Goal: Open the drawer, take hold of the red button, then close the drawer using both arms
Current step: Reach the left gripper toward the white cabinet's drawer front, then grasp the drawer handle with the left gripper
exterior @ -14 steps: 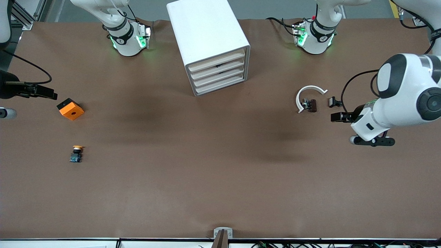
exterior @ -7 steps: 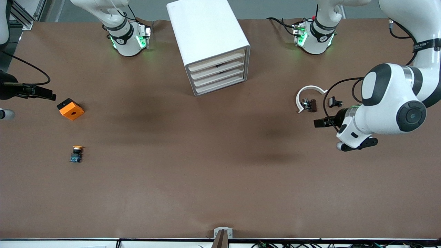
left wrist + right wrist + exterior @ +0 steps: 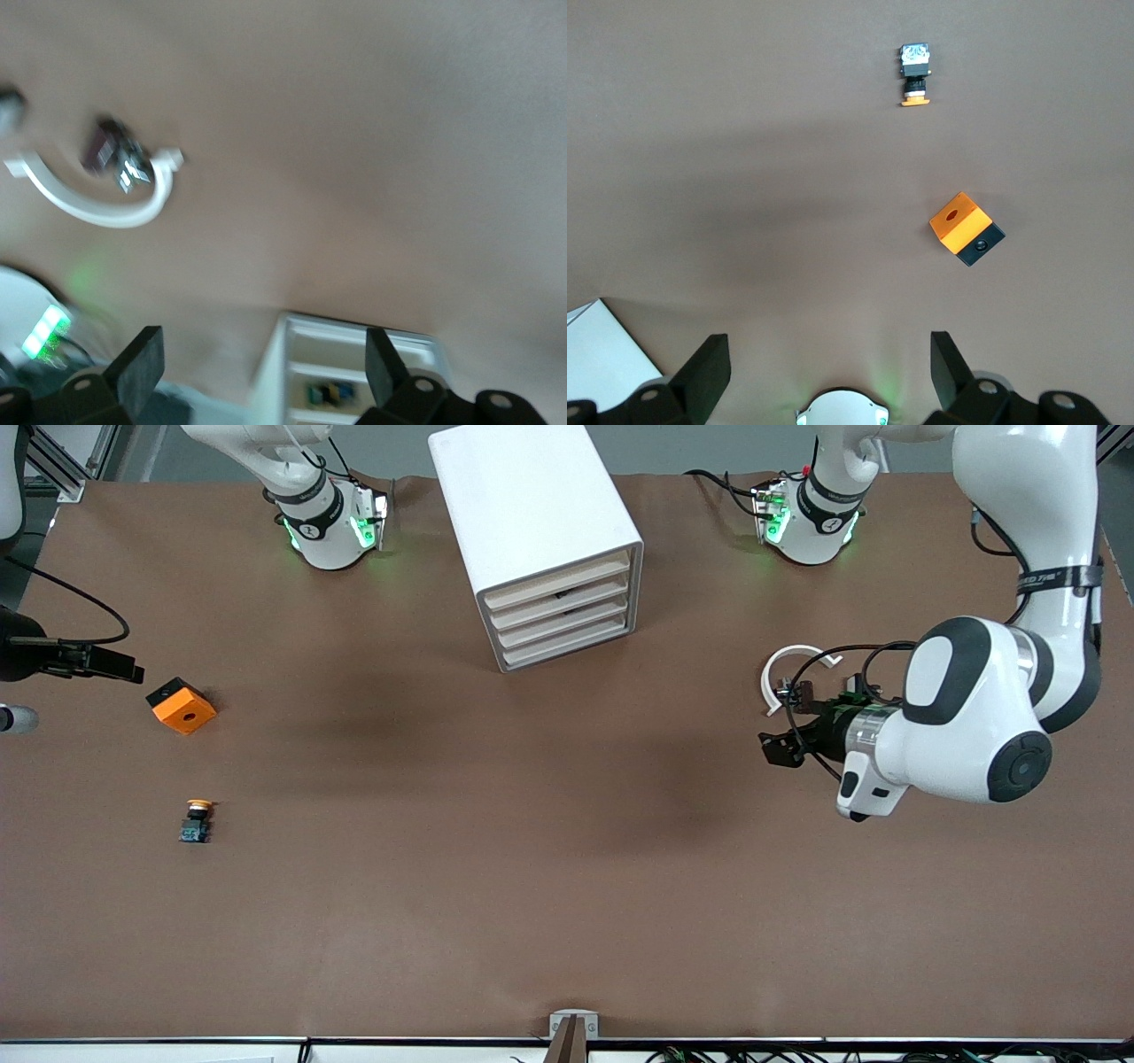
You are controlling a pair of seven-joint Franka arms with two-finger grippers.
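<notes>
Left tool [image 3: 775, 746] up over the worktop [image 3: 496, 886] toward the left arm's end, fingers [image 3: 142, 367] spread wide, nothing between them. Just beside it, lying on the worktop: white curved strip [image 3: 787, 662] with a small dark part [image 3: 800, 693] inside its curve. Small black piece [image 3: 852, 683] close by, half hidden by the left arm's cable. Right tool [image 3: 104, 662] at the right arm's end of the worktop, waiting, fingers [image 3: 709, 372] likewise spread and empty. Near it: orange block [image 3: 181, 705] with one black face and a round hole. Nearer the front camera than the block: yellow-capped button [image 3: 197, 821], lying on its side. White drawer cabinet [image 3: 532, 522] between the two arm bases, turned at an angle, four drawer fronts [image 3: 564, 615] all pushed in. Small dark item [image 3: 560, 593] visible in the slot under the top drawer front; too small to tell whether this is the red-capped button. Same spot in the left wrist view blurred, only a bluish speck.
</notes>
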